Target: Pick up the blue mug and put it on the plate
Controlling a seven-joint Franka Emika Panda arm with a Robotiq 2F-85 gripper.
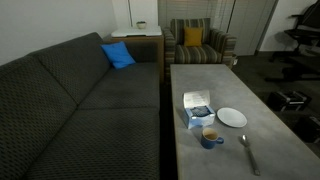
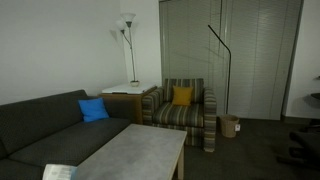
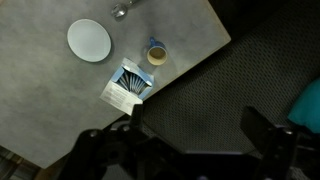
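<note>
Tabletop [image 1: 200, 75] beside a dark sofa [image 1: 80, 100]. The blue mug [image 1: 210, 136] stands upright toward the near end. The plate [image 1: 231, 117] lies just beyond it to the right, not touching it. A white-and-blue box [image 1: 198, 105] sits just far-left of the mug; its print is too small to read. A spoon [image 1: 248, 152] lies near-right of the mug. Wrist view: the hand [image 3: 196, 125] hangs over the sofa seat, jaws spread wide, holding nothing, well apart from the mug [image 3: 156, 52] and plate [image 3: 89, 40].

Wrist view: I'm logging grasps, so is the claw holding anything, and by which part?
Nothing is held. The claw is open and empty, high over the sofa seat, off to one side of the blue mug, which stands on the coffee table apart from the plate.
</note>
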